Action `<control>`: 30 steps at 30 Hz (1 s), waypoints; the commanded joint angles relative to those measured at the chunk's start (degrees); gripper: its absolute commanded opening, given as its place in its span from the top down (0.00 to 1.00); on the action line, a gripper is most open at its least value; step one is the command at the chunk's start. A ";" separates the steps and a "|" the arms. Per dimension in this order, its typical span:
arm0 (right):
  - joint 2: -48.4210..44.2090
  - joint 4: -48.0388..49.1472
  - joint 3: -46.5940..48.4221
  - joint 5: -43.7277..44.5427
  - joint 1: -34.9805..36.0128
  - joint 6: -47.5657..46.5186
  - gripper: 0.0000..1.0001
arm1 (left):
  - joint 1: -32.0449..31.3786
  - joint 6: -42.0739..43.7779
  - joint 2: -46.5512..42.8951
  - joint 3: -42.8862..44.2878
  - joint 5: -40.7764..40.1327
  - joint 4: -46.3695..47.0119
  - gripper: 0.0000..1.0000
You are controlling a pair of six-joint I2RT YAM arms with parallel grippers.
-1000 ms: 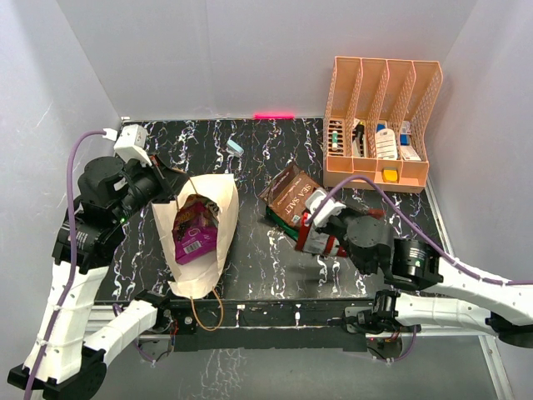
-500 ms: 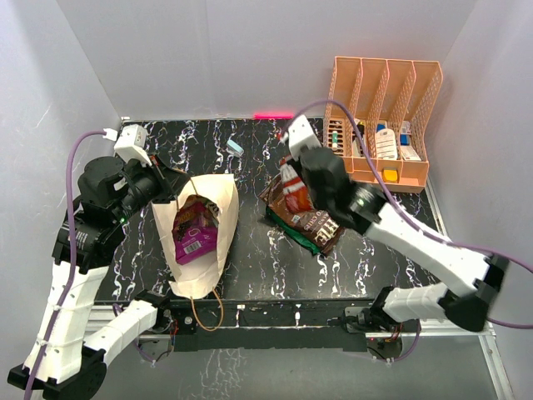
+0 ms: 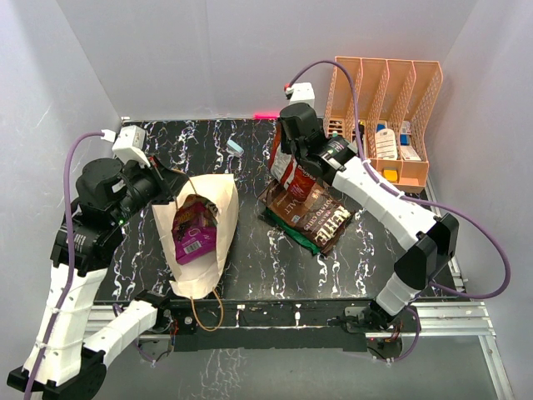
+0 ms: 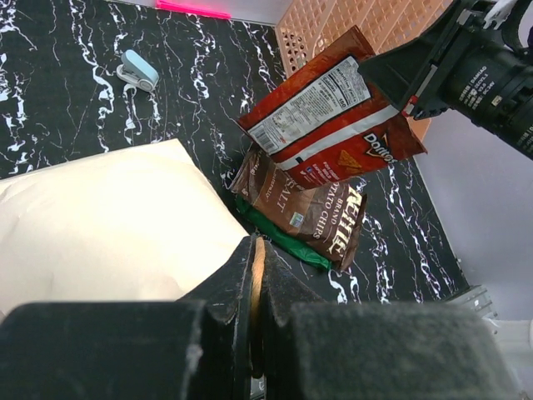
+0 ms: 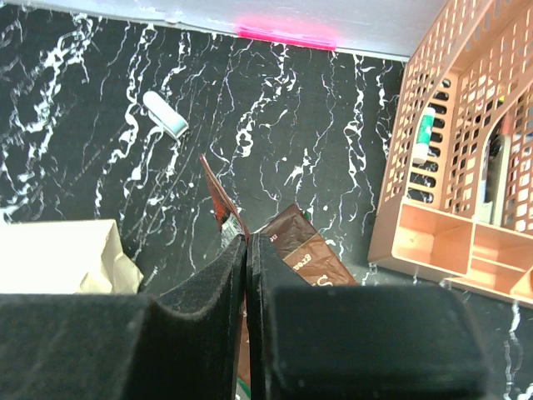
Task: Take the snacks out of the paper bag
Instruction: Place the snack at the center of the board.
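- Black table with white marble veining, plain white walls on three sides, and a pink strip glowing at the far edge.
- Paper bag lies on the left half of the table with its mouth open and one brown cord handle trailing over the near edge.
- Purple packet sits inside the bag mouth, partly visible.
- Left gripper is at the bag's far rim. In its wrist view the jaws are pressed together with a thin tan cord handle of the bag pinched between them.
- Right gripper is raised over the middle of the table, jaws clamped on the top edge of a red-brown packet, which hangs from it.
- Whether the hanging packet's lower edge touches the pile below, I cannot tell.
- Brown packet lies flat on the table, right of the bag and apart from it.
- Dark green packet lies under the brown one, only its near edge showing.
- Orange rack stands at the far right corner, small bottles and white boxes in its compartments.
- Light-blue block rests alone on the far side of the table, between bag and rack.
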 commanded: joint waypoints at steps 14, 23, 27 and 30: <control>1.82 3.94 5.16 2.45 -2.14 22.91 0.93 | -0.04 0.58 -1.37 1.13 -0.88 0.29 1.00; -2.76 4.91 -7.59 9.25 -3.44 31.07 0.93 | -0.05 0.59 -1.38 1.38 -1.16 0.07 1.00; -6.15 5.25 -14.02 12.58 -3.64 32.51 0.93 | -0.06 0.51 -1.21 0.96 -0.49 0.66 1.00; -8.18 4.97 -17.94 14.46 -4.01 32.45 0.93 | -0.04 0.49 -1.23 0.97 -0.38 0.62 1.00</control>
